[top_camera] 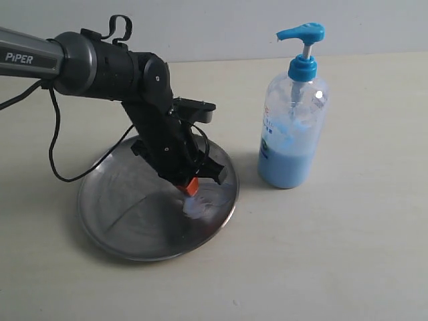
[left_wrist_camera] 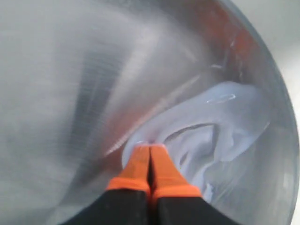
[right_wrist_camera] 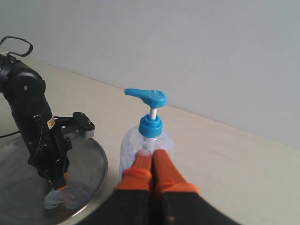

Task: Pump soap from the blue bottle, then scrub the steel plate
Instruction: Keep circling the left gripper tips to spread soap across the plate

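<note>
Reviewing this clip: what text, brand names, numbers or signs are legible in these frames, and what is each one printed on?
"PiPER": white letters on the grey link of the left arm, exterior view.
Label on the blue bottle: blue and green print, too blurred to read.
Small yellow sticker on that arm, right wrist view: too small to read.
Steel plate: no markings visible.

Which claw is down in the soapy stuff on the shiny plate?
The left claw: its shut orange tips sit in the soap smeared on the steel plate. The right claw is off the plate, facing the blue bottle.
</note>
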Motion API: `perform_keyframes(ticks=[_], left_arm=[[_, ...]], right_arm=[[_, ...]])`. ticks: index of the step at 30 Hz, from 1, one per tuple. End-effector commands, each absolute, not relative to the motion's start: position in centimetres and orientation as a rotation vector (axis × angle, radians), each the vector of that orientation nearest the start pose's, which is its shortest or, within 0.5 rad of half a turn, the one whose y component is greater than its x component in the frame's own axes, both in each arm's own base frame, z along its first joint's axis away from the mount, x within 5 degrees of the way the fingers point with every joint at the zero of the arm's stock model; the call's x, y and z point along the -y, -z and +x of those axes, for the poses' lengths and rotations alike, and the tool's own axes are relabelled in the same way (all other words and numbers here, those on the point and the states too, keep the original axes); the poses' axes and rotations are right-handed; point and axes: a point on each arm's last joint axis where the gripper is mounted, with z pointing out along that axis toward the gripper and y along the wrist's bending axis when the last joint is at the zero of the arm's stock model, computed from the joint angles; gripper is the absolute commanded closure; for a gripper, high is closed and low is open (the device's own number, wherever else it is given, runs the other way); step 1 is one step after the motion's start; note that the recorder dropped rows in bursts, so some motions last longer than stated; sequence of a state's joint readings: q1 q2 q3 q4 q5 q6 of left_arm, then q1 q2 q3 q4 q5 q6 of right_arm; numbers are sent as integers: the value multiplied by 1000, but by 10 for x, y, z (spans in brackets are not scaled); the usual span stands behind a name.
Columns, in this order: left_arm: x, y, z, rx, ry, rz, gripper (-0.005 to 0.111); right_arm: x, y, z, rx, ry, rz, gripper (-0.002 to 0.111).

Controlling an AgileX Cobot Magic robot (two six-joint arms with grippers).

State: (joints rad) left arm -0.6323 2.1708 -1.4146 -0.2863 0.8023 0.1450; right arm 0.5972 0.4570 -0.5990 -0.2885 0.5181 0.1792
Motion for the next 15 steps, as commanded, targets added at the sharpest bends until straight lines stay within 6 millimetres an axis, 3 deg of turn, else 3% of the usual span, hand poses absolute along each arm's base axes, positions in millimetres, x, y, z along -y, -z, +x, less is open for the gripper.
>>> perform_keyframes(ticks=[1,15], left_arm=[[251,-98,319,-3019,280,965,107],[255,-107,314,-3091,338,989,107]], right_arm=[[-40,-336,81,-1766,-240,-506,108],[-40,-336,81,-1767,-243,-505,108]])
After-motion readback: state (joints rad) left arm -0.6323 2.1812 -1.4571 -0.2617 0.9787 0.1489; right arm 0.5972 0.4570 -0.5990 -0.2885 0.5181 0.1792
